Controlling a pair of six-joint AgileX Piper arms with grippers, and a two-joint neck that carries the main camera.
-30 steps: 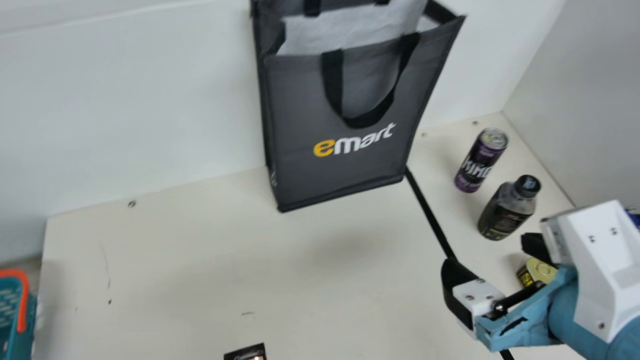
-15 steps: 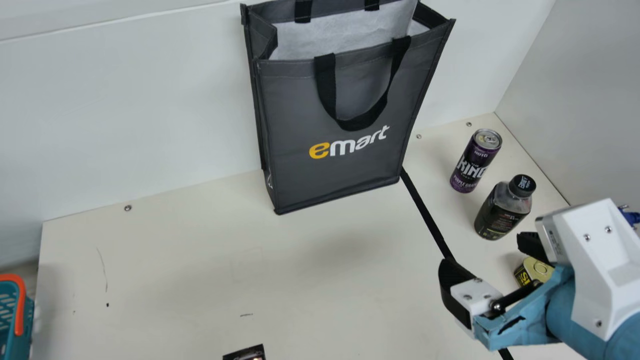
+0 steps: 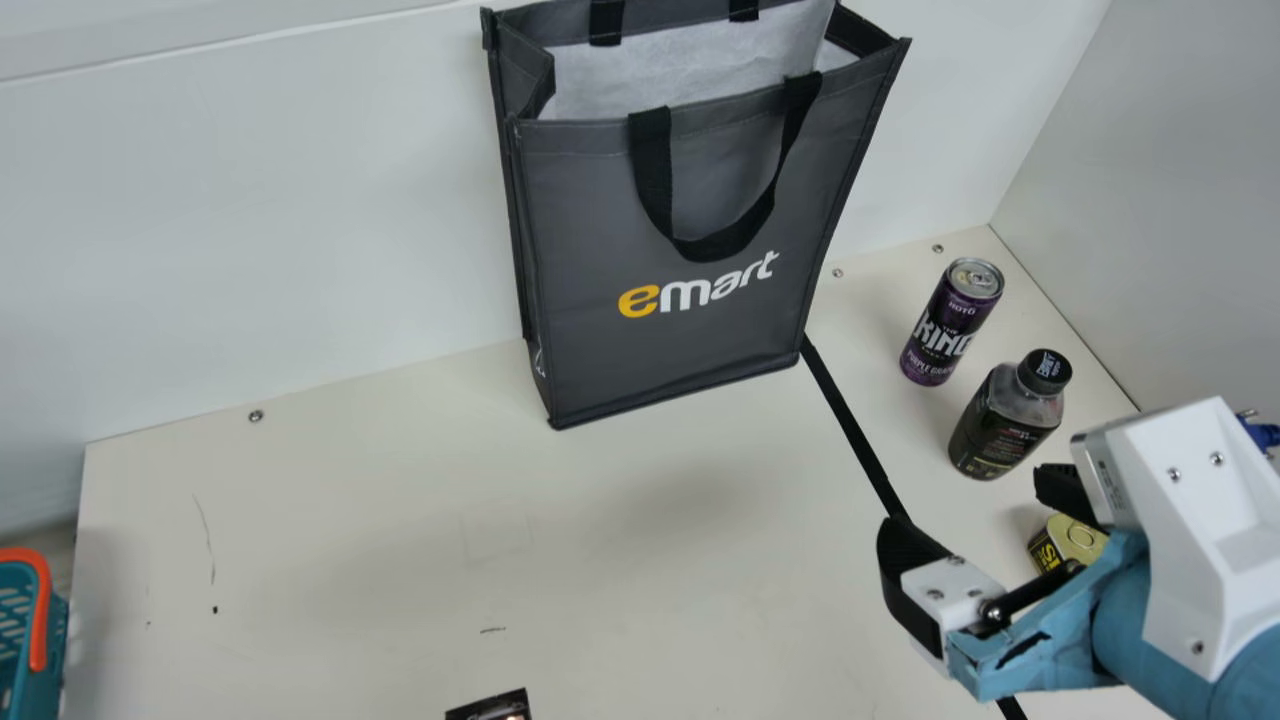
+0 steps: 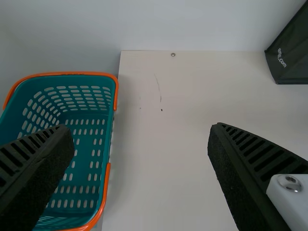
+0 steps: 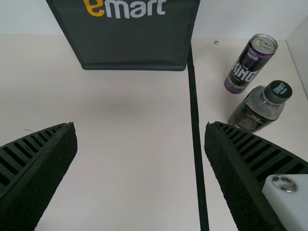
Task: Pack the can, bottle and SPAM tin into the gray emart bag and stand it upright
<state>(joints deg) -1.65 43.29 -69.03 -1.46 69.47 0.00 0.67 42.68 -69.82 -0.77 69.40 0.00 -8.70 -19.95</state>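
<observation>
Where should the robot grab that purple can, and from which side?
Around the middle of the can, I'd say, with the open right gripper coming in from the side facing the bag. The can stands upright, and its straight, round wall should suit two fingers. The bottle stands close on the near side, so that approach looks tighter.

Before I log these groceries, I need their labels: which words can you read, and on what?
"emart": gray bag, front.
".com": gray bag, side; rest blurred.
"KING": purple can.
"PURPLE GRAP": purple can.
"S": SPAM tin; rest unclear.
Too small to read: print on bottle, black item and elsewhere on can.
</observation>
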